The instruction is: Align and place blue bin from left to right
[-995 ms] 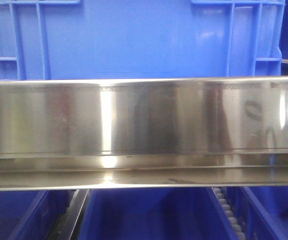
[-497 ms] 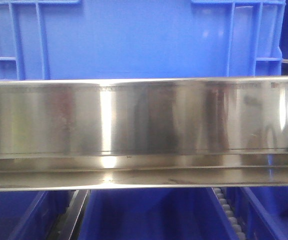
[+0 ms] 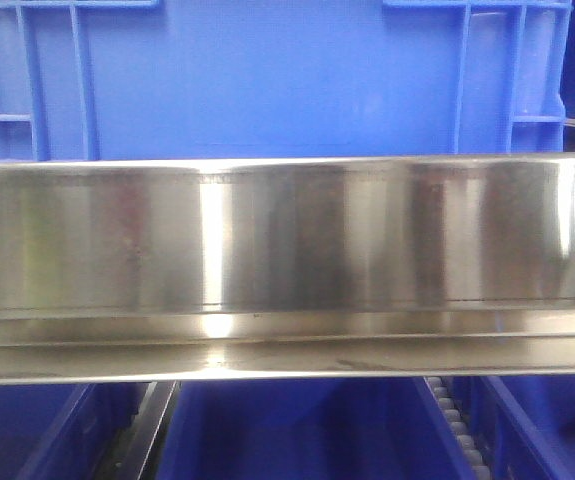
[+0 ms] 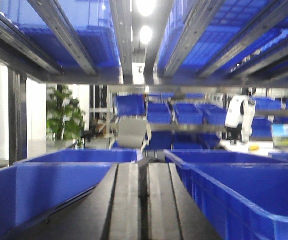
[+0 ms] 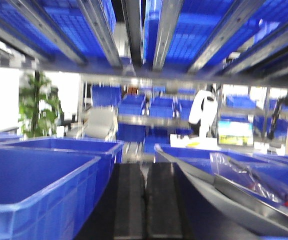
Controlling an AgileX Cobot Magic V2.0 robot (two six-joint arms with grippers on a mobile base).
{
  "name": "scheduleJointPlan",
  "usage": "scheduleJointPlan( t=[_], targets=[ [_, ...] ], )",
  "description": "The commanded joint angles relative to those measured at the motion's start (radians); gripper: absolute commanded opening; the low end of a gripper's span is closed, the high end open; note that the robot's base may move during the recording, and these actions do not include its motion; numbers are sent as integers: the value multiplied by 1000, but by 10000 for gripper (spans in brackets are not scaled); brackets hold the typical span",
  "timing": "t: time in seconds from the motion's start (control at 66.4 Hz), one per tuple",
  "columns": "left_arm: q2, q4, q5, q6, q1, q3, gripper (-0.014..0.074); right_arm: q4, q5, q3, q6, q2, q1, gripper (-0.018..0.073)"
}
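Both claws are closed on nothing: the left gripper (image 4: 142, 172) and the right gripper (image 5: 145, 172) each show two dark pads pressed nearly together, pointing level along the lower rack between open crates (image 4: 234, 190). Out front, the blue bin (image 3: 267, 80) sits on the upper level, just behind the steel rail (image 3: 287, 250). I judge this to be the reach, with no contact made. Next I must lift an arm, open it, take the bin's rim and slide it rightward, square to the rail.
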Motion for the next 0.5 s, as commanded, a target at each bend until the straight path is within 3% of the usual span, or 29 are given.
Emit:
scheduleJointPlan(
  t=[0.0, 0.286, 0.482],
  targets=[
    [79, 7, 74, 0, 3, -88, -111, 2, 40, -81, -6, 94, -4, -78],
    [386, 5, 239, 0, 3, -358, -111, 2, 289, -376, -6, 425, -4, -78],
    [506, -7, 133, 0, 3, -398, -111, 2, 341, -512, -6, 603, -4, -78]
  ],
)
